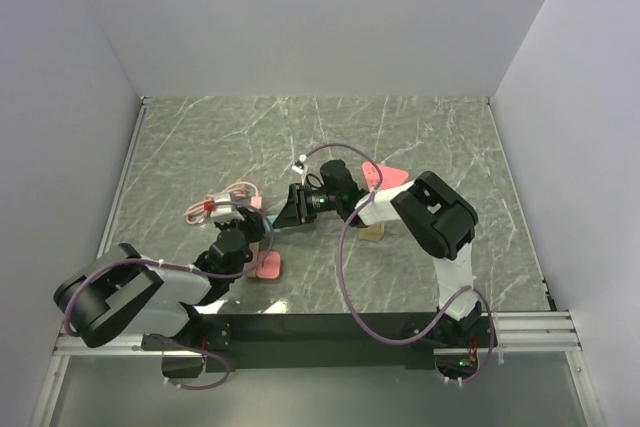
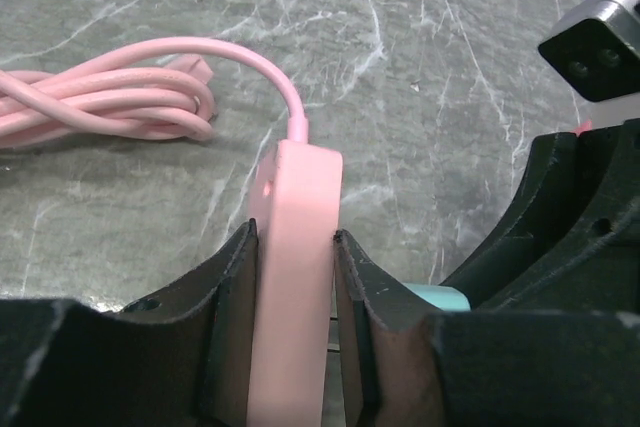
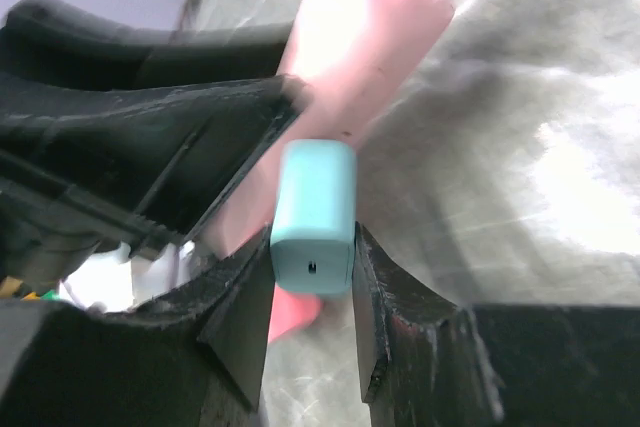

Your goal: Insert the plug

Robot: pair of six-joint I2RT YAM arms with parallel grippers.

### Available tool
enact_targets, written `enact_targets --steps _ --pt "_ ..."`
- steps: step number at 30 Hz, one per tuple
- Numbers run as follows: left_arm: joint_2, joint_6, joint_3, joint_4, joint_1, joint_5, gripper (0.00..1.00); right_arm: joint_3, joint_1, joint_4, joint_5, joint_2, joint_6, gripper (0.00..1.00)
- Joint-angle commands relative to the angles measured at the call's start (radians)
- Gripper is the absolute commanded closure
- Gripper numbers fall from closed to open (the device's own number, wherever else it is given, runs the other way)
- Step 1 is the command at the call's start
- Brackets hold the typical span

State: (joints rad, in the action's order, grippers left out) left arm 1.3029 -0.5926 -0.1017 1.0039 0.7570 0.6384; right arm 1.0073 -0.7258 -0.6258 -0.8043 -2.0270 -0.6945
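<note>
Top view: left pincer and right pincer meet over the worktop. Left wrist: left one clamps the pink socket block, cable trailing away. Right wrist: teal plug pinched tight, just beside the block. Danger: a skewed approach could twist the block loose.

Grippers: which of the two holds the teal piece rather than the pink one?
The right gripper: its jaws clamp the teal adapter. The left gripper instead grips the pink cabled block.
</note>
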Motion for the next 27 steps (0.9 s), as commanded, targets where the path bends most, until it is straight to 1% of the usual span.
enact_targets --steps 1,6,8,10,11,12,13,14,15,16,17,18,19,20,21,22,25,26,27 --pt "-0.010 -0.200 -0.089 0.446 0.146 -0.410 0.99 0.040 -0.061 -0.175 0.122 -0.033 -0.011 1.00" --pt "0.021 -0.191 -0.079 0.496 0.160 -0.402 0.99 0.016 -0.061 -0.187 0.137 -0.016 -0.008 1.00" --pt "0.010 -0.182 -0.075 0.481 0.160 -0.390 0.99 -0.004 -0.058 -0.183 0.142 -0.003 -0.002 1.00" --pt "-0.039 -0.144 -0.084 0.420 0.160 -0.384 0.99 -0.027 -0.047 -0.183 0.149 0.020 0.006 1.00" --pt "-0.063 -0.121 -0.096 0.371 0.160 -0.378 0.99 -0.038 -0.041 -0.187 0.149 0.028 0.006 1.00" --pt "-0.129 -0.060 -0.116 0.251 0.160 -0.369 0.99 -0.050 -0.037 -0.193 0.148 0.049 0.006 1.00" --pt "-0.167 -0.032 -0.118 0.202 0.160 -0.355 0.99 -0.064 -0.031 -0.196 0.149 0.066 0.007 1.00" --pt "-0.212 -0.004 -0.115 0.152 0.160 -0.308 0.99 -0.093 -0.018 -0.192 0.158 0.085 0.013 1.00" --pt "-0.311 0.043 -0.101 0.059 0.160 -0.283 0.99 -0.107 -0.011 -0.180 0.171 0.124 0.039 1.00" --pt "-0.361 0.062 -0.101 -0.020 0.160 -0.254 0.99 -0.130 -0.004 -0.142 0.198 0.145 0.055 1.00" --pt "-0.410 0.085 -0.110 -0.101 0.160 -0.234 0.99 -0.139 0.008 -0.124 0.211 0.165 0.070 1.00" --pt "-0.478 0.121 -0.150 -0.190 0.159 -0.192 0.97 -0.151 0.015 -0.117 0.220 0.197 0.084 1.00" --pt "-0.500 0.128 -0.173 -0.390 0.159 -0.171 0.77 -0.170 0.023 -0.108 0.223 0.209 0.085 1.00" --pt "-0.514 0.131 -0.191 -0.466 0.159 -0.148 0.63 -0.177 0.031 -0.106 0.224 0.227 0.087 1.00" --pt "-0.525 0.107 -0.226 -0.557 0.157 -0.087 0.49 -0.183 0.046 -0.101 0.224 0.238 0.092 1.00" --pt "-0.524 0.085 -0.240 -0.694 0.157 -0.065 0.36 -0.197 0.054 -0.095 0.224 0.246 0.093 1.00" --pt "-0.490 -0.007 -0.283 -0.870 0.157 0.003 0.22 -0.225 0.075 -0.092 0.229 0.286 0.105 1.00" --pt "-0.479 -0.030 -0.291 -0.963 0.157 0.015 0.21 -0.233 0.080 -0.094 0.228 0.309 0.107 1.00" --pt "-0.455 -0.077 -0.305 -0.999 0.159 0.029 0.20 -0.239 0.085 -0.092 0.225 0.320 0.112 1.00"
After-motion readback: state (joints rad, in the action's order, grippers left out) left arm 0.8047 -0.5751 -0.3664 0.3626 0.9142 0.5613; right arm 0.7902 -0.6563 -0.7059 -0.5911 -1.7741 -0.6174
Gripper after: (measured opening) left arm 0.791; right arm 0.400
